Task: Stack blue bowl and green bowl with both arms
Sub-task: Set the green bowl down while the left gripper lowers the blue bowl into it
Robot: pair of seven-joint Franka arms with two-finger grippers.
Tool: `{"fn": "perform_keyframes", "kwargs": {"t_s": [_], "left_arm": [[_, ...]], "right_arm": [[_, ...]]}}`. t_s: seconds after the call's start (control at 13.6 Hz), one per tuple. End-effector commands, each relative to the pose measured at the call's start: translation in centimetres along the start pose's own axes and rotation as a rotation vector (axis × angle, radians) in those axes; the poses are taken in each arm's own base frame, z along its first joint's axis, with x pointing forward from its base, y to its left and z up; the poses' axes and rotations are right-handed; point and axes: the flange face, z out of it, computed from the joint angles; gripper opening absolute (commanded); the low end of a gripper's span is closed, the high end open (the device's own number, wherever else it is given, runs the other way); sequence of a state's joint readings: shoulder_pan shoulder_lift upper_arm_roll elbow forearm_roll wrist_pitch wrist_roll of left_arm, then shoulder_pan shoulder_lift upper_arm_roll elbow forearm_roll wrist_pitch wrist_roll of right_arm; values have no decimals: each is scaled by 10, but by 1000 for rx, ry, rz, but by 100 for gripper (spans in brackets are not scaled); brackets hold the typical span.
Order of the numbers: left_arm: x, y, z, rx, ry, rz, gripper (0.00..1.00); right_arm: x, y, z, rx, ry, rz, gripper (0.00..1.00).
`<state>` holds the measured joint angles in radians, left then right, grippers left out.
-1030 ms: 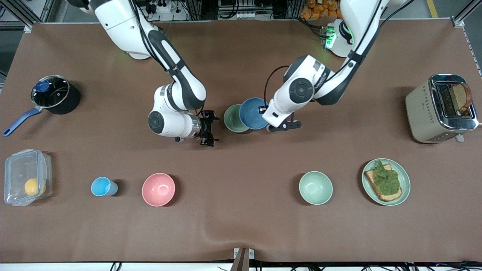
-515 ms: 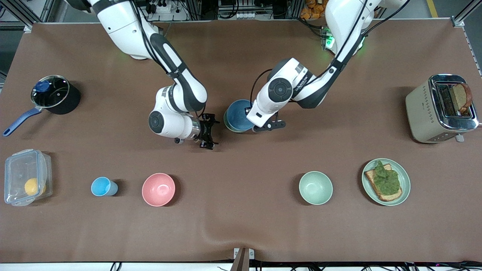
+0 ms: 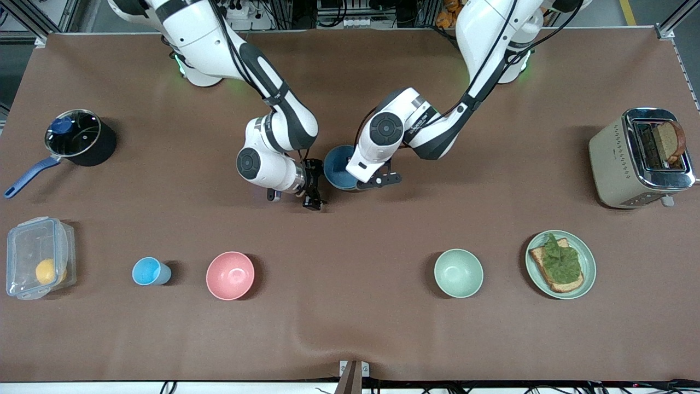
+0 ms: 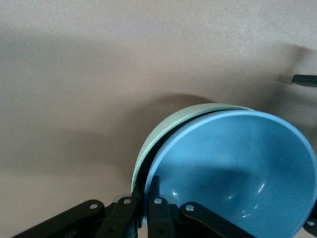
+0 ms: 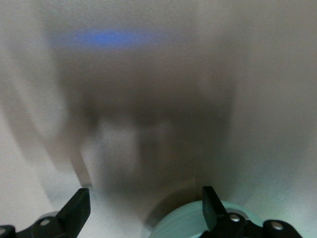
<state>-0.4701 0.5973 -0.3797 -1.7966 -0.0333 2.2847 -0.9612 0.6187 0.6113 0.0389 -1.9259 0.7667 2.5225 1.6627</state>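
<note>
The blue bowl [image 3: 339, 171] hangs tilted in the green bowl [image 4: 166, 130], with a dark gap between their rims on one side. My left gripper [image 4: 147, 187] is shut on the blue bowl's rim, one finger inside and one outside. In the front view the blue bowl and the left hand hide almost all of the green bowl. My right gripper [image 3: 314, 192] stands open, low over the table beside the bowls toward the right arm's end. Nothing is between its fingers [image 5: 79, 210]. The green bowl's outer wall [image 5: 198, 227] shows by one of them.
Nearer the front camera stand a second green bowl [image 3: 458, 272], a pink bowl [image 3: 230, 275], a light-blue cup [image 3: 147, 271], a green plate [image 3: 588, 257] with toast and a clear box [image 3: 22, 241] holding a lemon. A pot [image 3: 82, 137] and a toaster [image 3: 618, 164] stand at the table's ends.
The left arm has carried the blue bowl toward the right arm's end, from beside the green bowl to over and into it. The right gripper has shifted closer to the bowls.
</note>
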Motion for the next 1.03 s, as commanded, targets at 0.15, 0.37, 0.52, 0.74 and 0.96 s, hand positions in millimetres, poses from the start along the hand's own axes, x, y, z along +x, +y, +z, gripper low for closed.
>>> {"fn": "perform_keyframes", "kwargs": {"t_s": [0.15, 0.37, 0.52, 0.74, 0.96], "left_arm": [[15, 3, -8, -12, 37, -31, 6], [18, -2, -15, -3, 36, -39, 14], [17, -3, -19, 9, 31, -41, 87], [6, -5, -44, 48, 17, -57, 100], [-5, -7, -78, 59, 30, -66, 100]], "right_arm": [[-4, 8, -2, 3, -8, -4, 100], [-5, 8, -2, 1, -8, -3, 100], [-5, 9, -3, -2, -7, -5, 100], [-9, 8, -11, 2, -15, -4, 100], [-9, 8, -11, 2, -14, -3, 100]]}}
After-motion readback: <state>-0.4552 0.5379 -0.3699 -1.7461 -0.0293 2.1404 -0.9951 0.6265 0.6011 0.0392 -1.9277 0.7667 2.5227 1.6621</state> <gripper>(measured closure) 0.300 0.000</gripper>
